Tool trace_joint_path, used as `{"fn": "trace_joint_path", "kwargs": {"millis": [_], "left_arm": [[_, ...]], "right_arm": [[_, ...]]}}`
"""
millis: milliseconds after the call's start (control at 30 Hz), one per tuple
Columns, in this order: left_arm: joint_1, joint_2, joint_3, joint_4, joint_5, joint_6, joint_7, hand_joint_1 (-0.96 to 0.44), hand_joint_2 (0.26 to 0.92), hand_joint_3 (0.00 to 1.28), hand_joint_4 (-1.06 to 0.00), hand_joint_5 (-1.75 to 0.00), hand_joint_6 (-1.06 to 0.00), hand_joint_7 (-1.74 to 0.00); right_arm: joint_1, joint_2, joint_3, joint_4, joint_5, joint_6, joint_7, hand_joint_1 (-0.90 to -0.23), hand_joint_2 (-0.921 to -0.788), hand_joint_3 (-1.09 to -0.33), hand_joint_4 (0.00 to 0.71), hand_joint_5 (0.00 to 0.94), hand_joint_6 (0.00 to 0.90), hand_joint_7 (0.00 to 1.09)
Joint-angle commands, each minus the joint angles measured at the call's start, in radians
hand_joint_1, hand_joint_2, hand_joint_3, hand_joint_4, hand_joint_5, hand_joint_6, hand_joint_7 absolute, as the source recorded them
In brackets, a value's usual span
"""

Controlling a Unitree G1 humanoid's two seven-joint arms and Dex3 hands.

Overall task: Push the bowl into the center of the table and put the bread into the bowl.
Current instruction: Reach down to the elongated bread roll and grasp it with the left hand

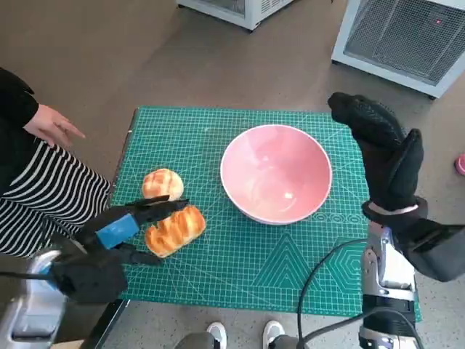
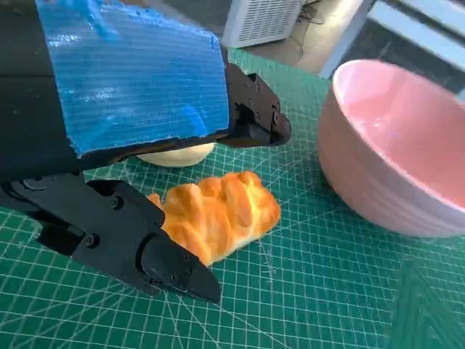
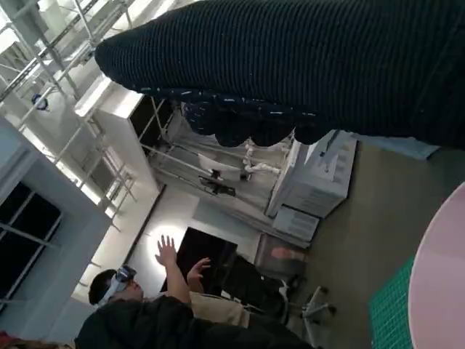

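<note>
The pink bowl (image 1: 276, 173) sits empty near the middle of the green mat (image 1: 240, 269). The left hand (image 1: 109, 243) has its fingers spread either side of the long bread (image 1: 175, 230), not clamped on it, with a round bun (image 1: 161, 183) just beside. The right hand (image 1: 385, 156) hangs beside the bowl, fingers apart, holding nothing.

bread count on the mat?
2. A round bun near the mat's left edge, and a longer loaf just in front of it, between the left hand's fingers. None in the bowl.

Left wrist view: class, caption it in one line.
Left hand open around a bread beside the pink bowl on a green mat.
</note>
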Motion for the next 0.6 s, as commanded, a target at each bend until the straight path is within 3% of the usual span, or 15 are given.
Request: {"fn": "trace_joint_path", "kwargs": {"millis": [33, 367, 600], "left_arm": [[0.004, -0.026, -0.039, -0.011, 0.063, 0.053, 0.039, -0.45, 0.835, 0.02, -0.27, 0.0, -0.37, -0.01], [-0.014, -0.097, -0.096, 0.071, 0.126, 0.07, 0.132, -0.45, 0.848, 0.01, -0.29, -0.01, -0.38, -0.01], [-0.022, -0.114, -0.108, 0.118, 0.136, 0.064, 0.163, -0.38, 0.85, 0.01, -0.4, -0.03, -0.44, -0.03]], "right_arm": [[0.025, -0.009, -0.007, 0.004, 0.014, 0.017, 0.003, -0.704, -0.921, -0.675, 0.204, 0.008, 0.126, 0.41], [0.033, -0.007, -0.004, -0.01, 0.015, 0.022, 0.001, -0.7, -0.921, -0.672, 0.205, 0.006, 0.127, 0.41], [0.037, -0.008, -0.003, -0.015, 0.014, 0.02, 0.003, -0.7, -0.921, -0.671, 0.203, 0.004, 0.127, 0.41]]}}
